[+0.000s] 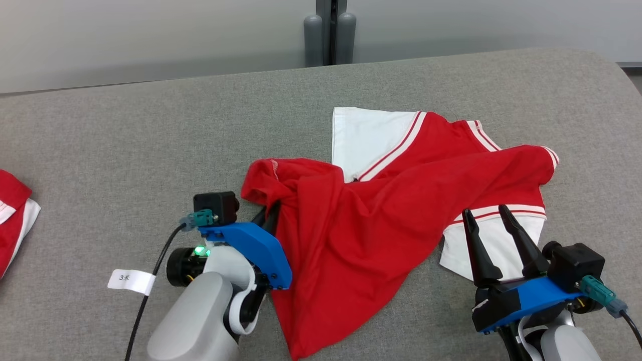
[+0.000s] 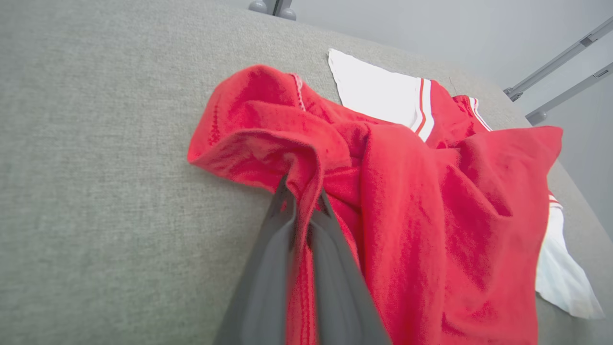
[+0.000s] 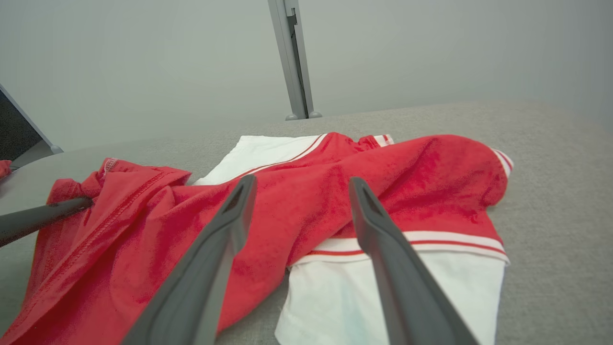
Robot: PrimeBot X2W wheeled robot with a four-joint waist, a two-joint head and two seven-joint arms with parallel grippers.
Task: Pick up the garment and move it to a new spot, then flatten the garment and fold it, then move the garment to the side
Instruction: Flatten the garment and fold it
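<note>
The crumpled garment (image 1: 371, 220) lies right of centre on the table (image 1: 125, 150), its long axis slanting near-left to far-right. The left gripper (image 1: 271, 213) pinches its left red fold. The right gripper (image 1: 485, 210) gapes by its near white part.

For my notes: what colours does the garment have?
The garment is red, with white panels and red stripes; the head view shows it best.

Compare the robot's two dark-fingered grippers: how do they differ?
The left gripper is shut on a fold of the crumpled red-and-white garment; the right gripper is open, holding nothing. The left is at its red edge, the right by its white sleeve. Both point toward that garment.
</note>
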